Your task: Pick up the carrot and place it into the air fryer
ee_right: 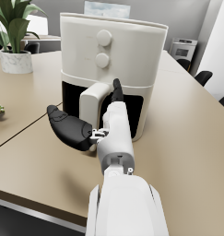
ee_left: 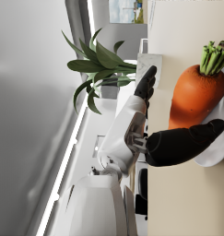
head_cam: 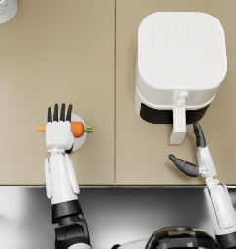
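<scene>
The orange carrot with a green top lies on a small white plate left of centre on the tan table. My left hand hovers flat over the carrot's middle with its fingers stretched forward, holding nothing. In the left wrist view the dark thumb lies beside the carrot on the plate. The white air fryer stands at the right with its handle facing me. My right hand is open just right of the handle, one fingertip close by the handle.
A potted plant in a white pot stands at the table's far left corner. A silvery metal strip runs along the table's near edge. Bare tabletop lies between the plate and the fryer.
</scene>
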You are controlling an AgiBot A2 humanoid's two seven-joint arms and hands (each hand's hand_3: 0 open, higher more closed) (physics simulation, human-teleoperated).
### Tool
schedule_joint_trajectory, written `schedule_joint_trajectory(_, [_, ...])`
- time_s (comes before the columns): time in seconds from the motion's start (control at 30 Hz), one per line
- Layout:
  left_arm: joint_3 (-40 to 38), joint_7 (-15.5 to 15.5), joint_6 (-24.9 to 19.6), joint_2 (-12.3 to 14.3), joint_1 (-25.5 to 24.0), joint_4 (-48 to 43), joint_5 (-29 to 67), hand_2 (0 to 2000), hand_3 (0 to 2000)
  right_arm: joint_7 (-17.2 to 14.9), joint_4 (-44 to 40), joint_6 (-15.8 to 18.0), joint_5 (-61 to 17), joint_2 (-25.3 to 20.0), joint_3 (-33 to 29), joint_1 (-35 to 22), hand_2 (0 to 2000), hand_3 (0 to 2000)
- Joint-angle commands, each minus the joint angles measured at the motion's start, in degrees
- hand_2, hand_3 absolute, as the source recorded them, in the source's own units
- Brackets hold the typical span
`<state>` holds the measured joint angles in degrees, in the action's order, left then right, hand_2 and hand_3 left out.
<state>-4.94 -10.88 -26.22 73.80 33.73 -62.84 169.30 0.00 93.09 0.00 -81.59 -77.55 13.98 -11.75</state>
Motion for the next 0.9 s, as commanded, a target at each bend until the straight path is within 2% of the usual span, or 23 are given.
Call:
schedule_joint_trajectory(0.03, [1.6,0.0,0.2,0.2,3.3,4.9,0.2,0,0,0.0,0.4,0.0,0.0,-0.5,-0.5,-0.9,0,0])
schedule_joint_trajectory(0.27, [6.4,-1.3,2.8,-0.1,7.8,17.1,0.5,0,0,0.0,-0.2,0.0,0.0,-1.4,-0.8,-1.2,0,0])
schedule_joint_trajectory(0.3, [6.7,-2.0,4.1,-0.1,8.5,18.9,0.5,1361,327,0.0,0.3,0.0,0.0,-1.6,-0.8,-1.4,0,0])
schedule_joint_trajectory(0.33, [7.0,-2.6,4.3,-0.2,8.9,19.6,0.6,2000,653,0.0,0.7,0.0,0.0,-1.7,-0.9,-1.3,0,0])
schedule_joint_trajectory(0.47, [8.5,-4.1,10.1,-0.9,7.5,17.9,0.5,2000,1960,0.0,-1.3,0.0,0.0,-2.2,-1.1,-1.6,0,0])
schedule_joint_trajectory(0.53, [7.9,2.3,18.0,-1.6,3.6,7.1,0.5,2000,2000,0.0,-4.2,0.0,0.0,-2.7,-0.1,-2.3,0,0])
schedule_joint_trajectory(0.57, [8.2,4.8,20.1,-1.9,1.3,0.8,-1.9,2000,2000,0.0,-6.1,0.0,0.0,-3.0,0.3,-2.8,0,0])
schedule_joint_trajectory(0.63, [7.8,7.7,22.5,-2.0,-1.1,-8.2,-6.9,2000,2000,0.0,-8.9,0.0,0.0,-3.4,0.7,-3.2,0,0])
schedule_joint_trajectory(0.77, [5.9,10.1,24.0,-1.9,-3.7,-21.9,-16.8,2000,2000,0.0,-13.8,0.0,0.0,-4.1,1.7,-3.9,0,0])
schedule_joint_trajectory(0.9, [5.2,10.8,24.4,-1.6,-4.2,-28.7,-26.8,2000,2000,0.0,-19.2,0.0,0.0,-4.9,2.1,-5.0,0,0])
